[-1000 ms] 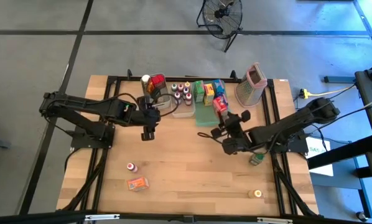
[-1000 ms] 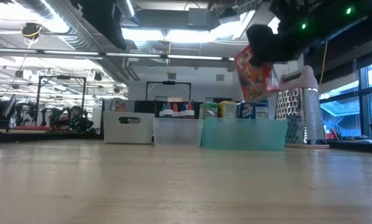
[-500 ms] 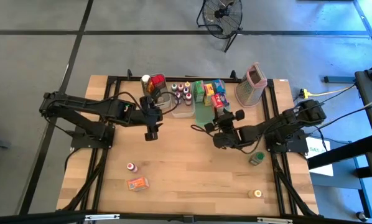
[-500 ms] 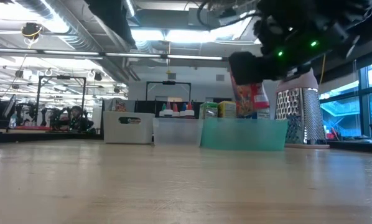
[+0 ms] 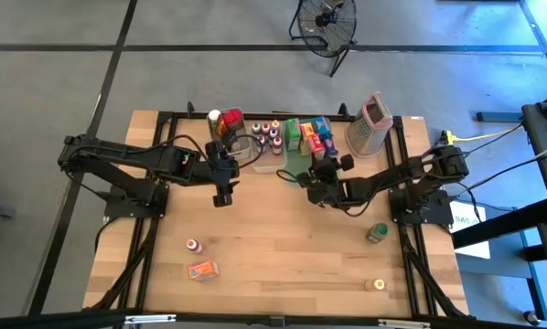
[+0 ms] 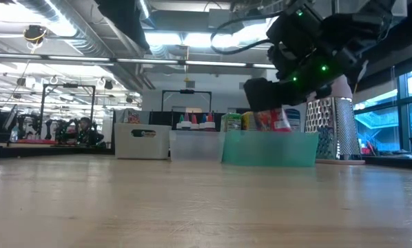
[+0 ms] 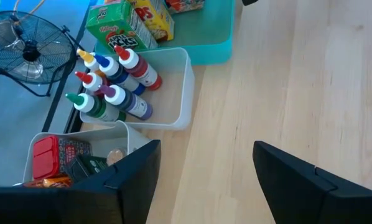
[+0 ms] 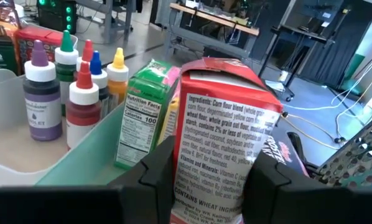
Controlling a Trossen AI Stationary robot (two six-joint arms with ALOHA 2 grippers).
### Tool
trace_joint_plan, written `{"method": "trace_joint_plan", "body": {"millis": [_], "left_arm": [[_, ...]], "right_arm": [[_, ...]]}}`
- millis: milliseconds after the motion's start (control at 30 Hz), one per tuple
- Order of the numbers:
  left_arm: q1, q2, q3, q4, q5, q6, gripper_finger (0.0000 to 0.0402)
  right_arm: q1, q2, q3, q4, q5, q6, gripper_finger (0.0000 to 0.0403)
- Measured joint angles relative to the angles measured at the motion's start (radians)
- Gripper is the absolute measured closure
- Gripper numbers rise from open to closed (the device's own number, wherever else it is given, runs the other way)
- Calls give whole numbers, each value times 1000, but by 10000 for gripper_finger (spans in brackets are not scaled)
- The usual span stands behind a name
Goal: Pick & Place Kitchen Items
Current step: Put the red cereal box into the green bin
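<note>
My right gripper (image 5: 320, 166) is shut on a small red cereal box (image 8: 226, 118), held inside the green tray (image 5: 301, 169) at the table's far edge. In the low view the box (image 6: 275, 118) shows behind the tray's front wall (image 6: 268, 148). Green, yellow and blue boxes (image 5: 305, 132) stand upright in the tray. My left gripper (image 5: 221, 190) hangs open above the bare wood, near a clear bin of colour-capped bottles (image 7: 111, 81), with nothing between its fingers (image 7: 130, 180). My right gripper pinches the red box by its two broad faces, high on the box (image 8: 186, 186), one finger (image 8: 161, 168) on each. The fingers come almost level from the table's near side. The box stands upright; its bottom is hidden, so whether it rests on the tray I cannot tell.
A metal grater with a pink top (image 5: 372, 121) stands right of the tray. A second clear bin (image 5: 230, 123) holds red items at far left. Loose on the wood lie a small bottle (image 5: 193, 245), an orange packet (image 5: 202, 270), a green-capped jar (image 5: 376, 233) and a small yellow item (image 5: 379, 284).
My right gripper has gone down and toward the table's far-left with the red box. The box, which hung above the tray's rim, now sits low behind the tray's front wall, still upright. The gripper has stayed shut on it.
</note>
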Motion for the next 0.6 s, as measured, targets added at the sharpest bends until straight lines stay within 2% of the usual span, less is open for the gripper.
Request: {"method": "trace_joint_plan", "body": {"millis": [133,400,600], "left_arm": [[0,0,0,0,0,0,150],[0,0,0,0,1,0,151],[-9,0,0,-2,7,-1,150]], "right_arm": [[-12,0,0,4,-9,-10,271],[-47,0,0,37,-118,-13,269],[-76,1,0,35,-174,-18,234]]}}
